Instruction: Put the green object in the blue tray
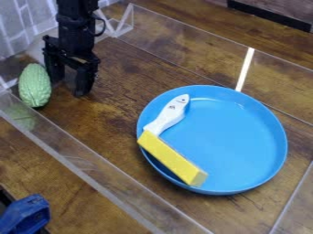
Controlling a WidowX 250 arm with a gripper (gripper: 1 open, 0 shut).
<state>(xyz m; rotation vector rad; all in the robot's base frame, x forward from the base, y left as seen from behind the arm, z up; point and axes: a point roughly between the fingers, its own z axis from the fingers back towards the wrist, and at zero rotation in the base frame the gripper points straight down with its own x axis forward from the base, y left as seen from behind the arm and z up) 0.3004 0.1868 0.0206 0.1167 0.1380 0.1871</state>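
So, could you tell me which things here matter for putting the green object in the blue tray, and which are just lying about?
Part of the job:
- green object, on the table
- blue tray
- gripper, open, beside the green object

Just lying about:
- yellow block, on the tray's rim
- small white item, in the tray
- blue thing at the bottom corner

Green object [35, 85] far left, tool [71, 81] just right; blue tray [251, 137] right, w/ block [171, 158] in it.

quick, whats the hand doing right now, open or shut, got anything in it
Hand: open, holding nothing, pointing down at the table just right of the green object, which lies outside the blue tray.
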